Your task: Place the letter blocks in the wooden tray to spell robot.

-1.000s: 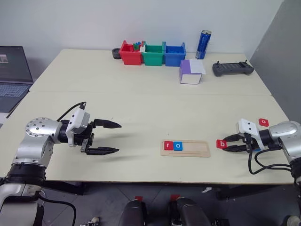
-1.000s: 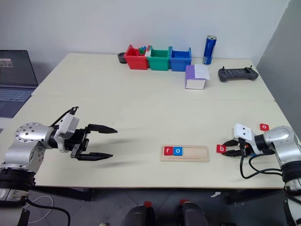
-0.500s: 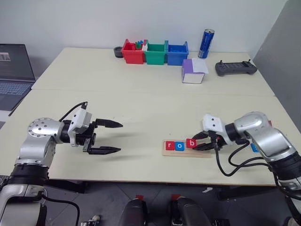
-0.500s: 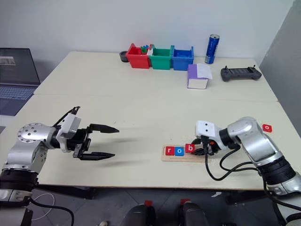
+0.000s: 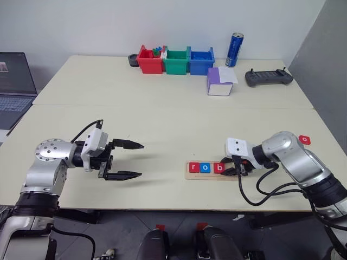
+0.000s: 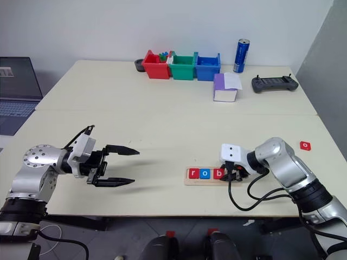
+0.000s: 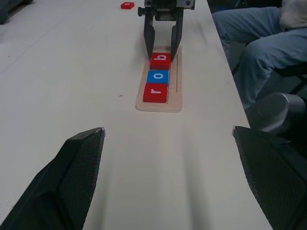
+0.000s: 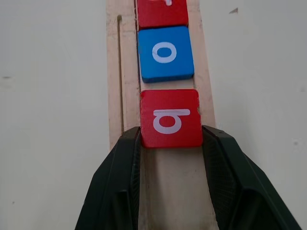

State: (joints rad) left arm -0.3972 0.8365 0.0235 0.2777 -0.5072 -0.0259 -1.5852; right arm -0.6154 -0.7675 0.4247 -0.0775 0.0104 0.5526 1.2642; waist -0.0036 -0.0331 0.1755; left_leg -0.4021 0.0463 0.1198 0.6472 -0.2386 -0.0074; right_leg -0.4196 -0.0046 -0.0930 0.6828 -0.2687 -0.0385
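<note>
Right gripper (image 8: 170, 139) clamped on the opposite side edges of the red b block (image 8: 171, 118), seemingly a light, rigid tile, over the wooden tray (image 8: 114, 72); left gripper (image 5: 130, 160) spread, empty.

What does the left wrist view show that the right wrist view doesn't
Only the left wrist view: a loose red block lying on the table far from the tray, a seated person's legs beside the table, the left gripper open in the foreground, and the near end of the wooden tray.

Only the right wrist view: the tray's thin groove line close up and the empty tray section under the gripper.

Both: the red r block, the blue o block, the red b block in the tray, and the right gripper shut on the b block.
</note>
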